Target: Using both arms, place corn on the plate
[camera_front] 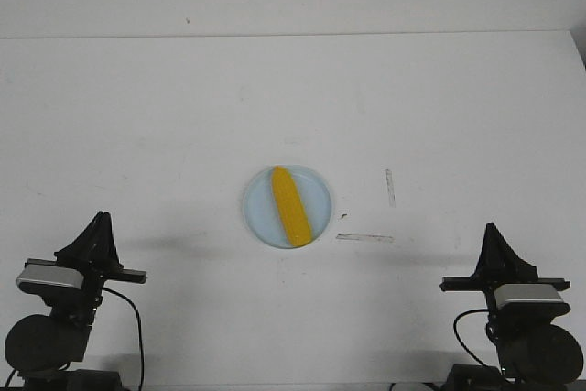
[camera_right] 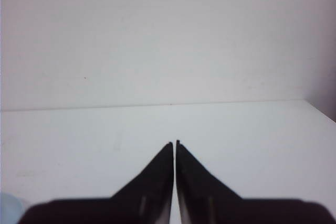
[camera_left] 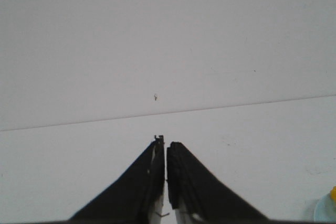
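The yellow corn (camera_front: 289, 205) lies lengthwise on the pale blue plate (camera_front: 259, 200) in the middle of the white table. My left gripper (camera_front: 98, 219) is shut and empty at the near left, far from the plate. My right gripper (camera_front: 492, 229) is shut and empty at the near right. In the left wrist view the shut gripper (camera_left: 166, 141) points over bare table, with a sliver of the plate (camera_left: 324, 212) and the corn (camera_left: 333, 193) at the frame edge. In the right wrist view the shut gripper (camera_right: 174, 142) points over bare table.
Two thin tape marks lie right of the plate, one upright (camera_front: 390, 187) and one flat (camera_front: 364, 237). The table's far edge (camera_front: 293, 36) meets a white wall. Black cables hang from both arm bases.
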Controlling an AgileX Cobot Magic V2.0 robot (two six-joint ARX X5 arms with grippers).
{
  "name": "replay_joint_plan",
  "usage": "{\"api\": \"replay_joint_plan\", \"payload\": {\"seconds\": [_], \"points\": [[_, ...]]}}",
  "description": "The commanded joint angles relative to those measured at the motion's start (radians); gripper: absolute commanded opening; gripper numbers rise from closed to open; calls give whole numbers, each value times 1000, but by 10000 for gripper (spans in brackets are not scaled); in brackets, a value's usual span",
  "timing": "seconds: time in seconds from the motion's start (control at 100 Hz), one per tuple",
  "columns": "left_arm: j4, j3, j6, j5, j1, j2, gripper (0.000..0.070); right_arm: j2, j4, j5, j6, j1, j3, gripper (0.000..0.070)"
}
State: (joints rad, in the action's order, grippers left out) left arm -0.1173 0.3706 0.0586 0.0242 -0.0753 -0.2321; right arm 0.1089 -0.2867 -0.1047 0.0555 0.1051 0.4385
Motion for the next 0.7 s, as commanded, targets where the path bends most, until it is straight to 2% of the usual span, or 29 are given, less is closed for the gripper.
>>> {"api": "replay_joint_plan", "payload": {"seconds": [0.0, 0.21, 0.69], "points": [[-10, 5, 0, -13, 9, -1, 1, -5, 10, 0, -7, 1, 5, 7], [-12, -47, -78, -33, 31, -1, 1, -5, 10, 0, -7, 1, 5, 7], [-14, -162, -80, -33, 66, 67, 1, -5, 10, 0, -7, 1, 5, 7]]}}
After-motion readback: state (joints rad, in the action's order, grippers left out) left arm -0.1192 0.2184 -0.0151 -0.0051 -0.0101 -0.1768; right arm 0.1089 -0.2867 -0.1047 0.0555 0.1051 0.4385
